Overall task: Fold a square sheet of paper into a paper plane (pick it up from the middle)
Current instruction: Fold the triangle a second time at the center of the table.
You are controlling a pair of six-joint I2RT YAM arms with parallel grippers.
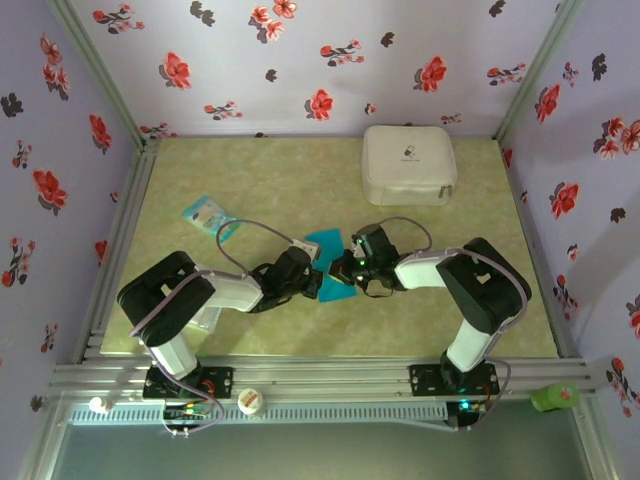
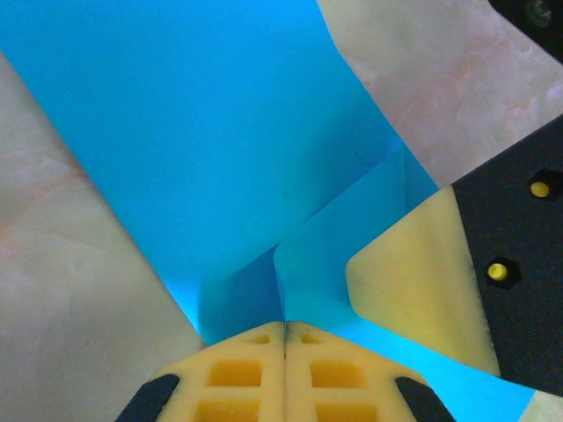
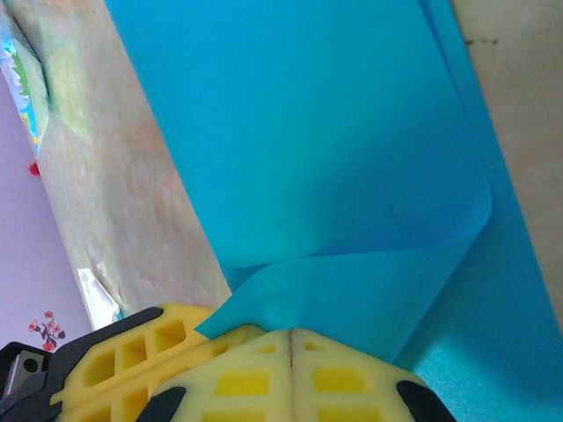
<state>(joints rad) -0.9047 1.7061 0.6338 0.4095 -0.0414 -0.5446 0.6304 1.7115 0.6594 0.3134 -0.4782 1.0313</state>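
- Right at the tips, your left fingers [image 2: 237, 382] are clenched, pad against pad. The raised edge of a turned-over flap [image 2: 352, 229] runs straight down to the seam between them.
- Your right fingers [image 3: 343, 382] are clenched the same way, sitting at the pointed end of that flap. Whether either pair has paper nipped between its pads or only bears on it, you cannot tell from these views.
- Each wrist view catches a pad of the other arm close by, so both pairs meet at the same spot, just beside one another.
- The square sheet of paper [image 1: 325, 245] lies on the worktop [image 1: 260, 180] between the two arms, near the middle. Most of it is flat, but the flap stands slightly lifted, and its bend is soft and rounded, not a sharp crease.
- Further out, the white case [image 1: 408, 165] at the back right and the pale-blue packet [image 1: 208, 213] at the left sit well apart from the work.
- The step in hand looks like an early fold being set; no dart shape shows yet.
- Next you likely need to press the flap flat and sharpen the bend. Pin the sheet with one pair while the other sweeps along the fold, because thin paper slides easily on this smooth surface. Check that the edges line up before committing.
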